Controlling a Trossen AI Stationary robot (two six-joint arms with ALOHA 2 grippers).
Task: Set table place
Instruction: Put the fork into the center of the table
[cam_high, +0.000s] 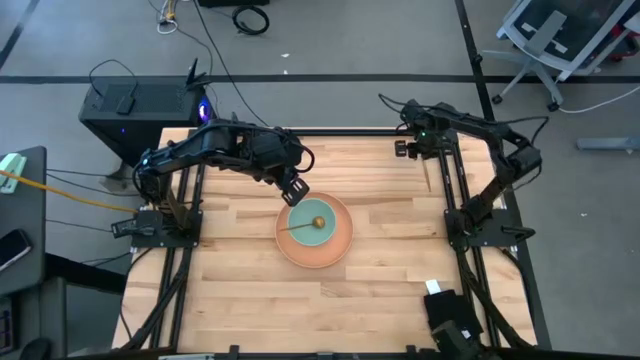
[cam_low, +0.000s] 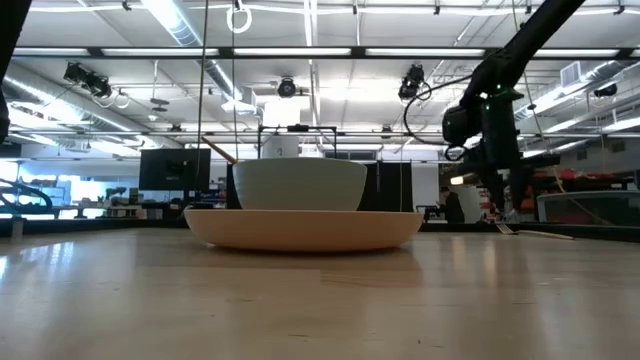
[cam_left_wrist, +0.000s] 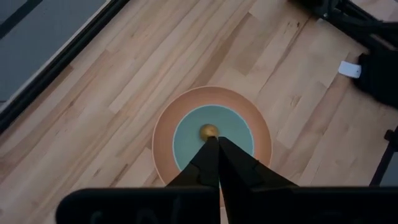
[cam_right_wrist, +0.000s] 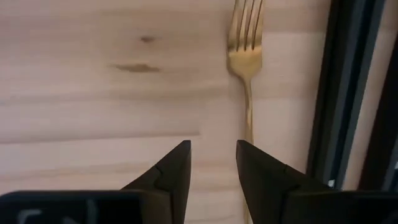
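Observation:
The salmon-orange plate lies flat at the middle of the table. The pale teal bowl stands on it, also in the low view. The gold spoon lies in the bowl, head at the centre, handle leaning on the left rim. My left gripper hangs shut and empty above the bowl's far side. The gold fork lies flat by the right rail. My right gripper is open above the fork's handle, which runs beside one finger.
A black pouch with a white tag lies at the table's near right corner, and shows in the left wrist view. Black rails run along the table's left and right sides. Bare wood lies near the front edge.

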